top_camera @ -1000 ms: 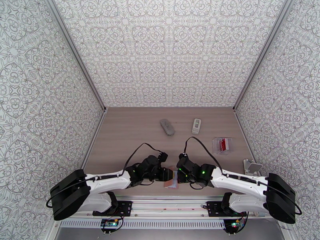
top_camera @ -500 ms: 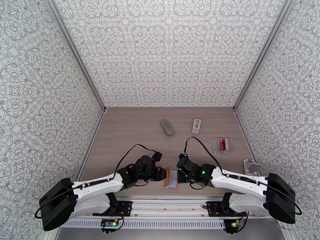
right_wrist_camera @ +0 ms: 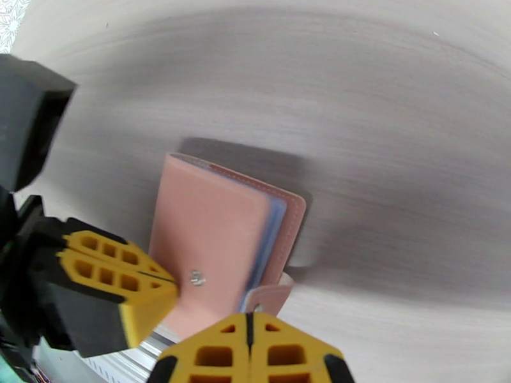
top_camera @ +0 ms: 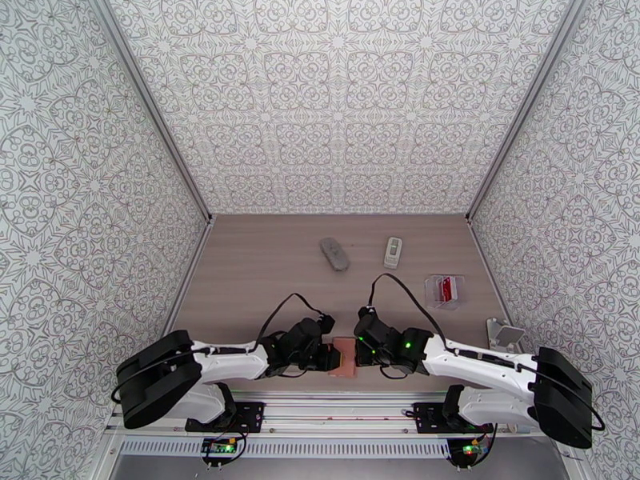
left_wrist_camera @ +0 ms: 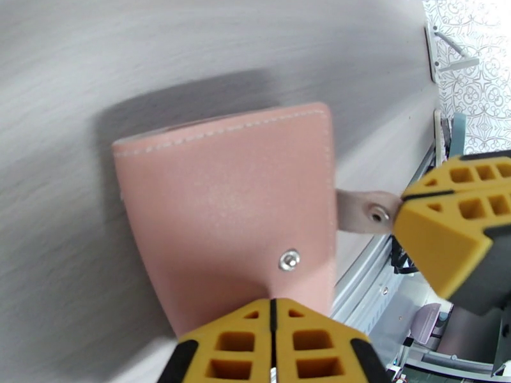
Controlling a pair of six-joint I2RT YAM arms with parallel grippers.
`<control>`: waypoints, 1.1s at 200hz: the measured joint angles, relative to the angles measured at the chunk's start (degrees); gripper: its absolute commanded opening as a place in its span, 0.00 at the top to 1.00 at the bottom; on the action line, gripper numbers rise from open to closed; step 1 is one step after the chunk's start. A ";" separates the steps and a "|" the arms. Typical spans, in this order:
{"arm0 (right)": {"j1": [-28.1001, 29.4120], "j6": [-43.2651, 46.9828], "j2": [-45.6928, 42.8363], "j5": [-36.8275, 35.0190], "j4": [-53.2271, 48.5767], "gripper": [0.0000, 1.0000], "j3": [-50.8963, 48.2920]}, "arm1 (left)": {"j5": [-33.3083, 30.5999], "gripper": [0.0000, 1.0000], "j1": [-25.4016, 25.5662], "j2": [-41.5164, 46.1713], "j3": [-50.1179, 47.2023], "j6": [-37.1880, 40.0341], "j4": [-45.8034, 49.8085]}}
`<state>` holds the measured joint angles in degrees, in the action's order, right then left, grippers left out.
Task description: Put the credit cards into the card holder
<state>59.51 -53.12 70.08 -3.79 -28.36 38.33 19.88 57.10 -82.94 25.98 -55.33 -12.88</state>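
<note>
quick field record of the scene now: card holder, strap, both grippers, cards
card holder: pink, cover folded over, flat on the table near its front edge
strap tab: unsnapped, sticking out sideways
left gripper: shut, tips at the cover's edge by the snap stud
right gripper: shut on the strap tab's end
credit cards: red, in a clear box at the right, apart from the holder

The top external camera looked steeply down from above and behind the robot across the whole table (top_camera: 240, 258), while the two wrist cameras, held low and close, faced each other, sharing the pink card holder (left_wrist_camera: 230, 212).
</note>
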 measured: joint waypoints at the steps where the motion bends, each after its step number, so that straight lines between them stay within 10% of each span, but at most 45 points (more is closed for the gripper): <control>1: 0.00 0.00 0.00 0.02 0.00 1.00 0.00 | 0.00 0.92 0.02 -0.04 0.04 0.00 0.00; 220: 0.00 -0.68 9.55 3.67 9.53 1.00 -0.76 | -4.33 0.77 -0.76 9.01 0.68 0.28 9.42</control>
<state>59.51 -53.80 79.64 -0.12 -18.83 37.56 15.55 56.34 -73.93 26.65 -55.05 -3.46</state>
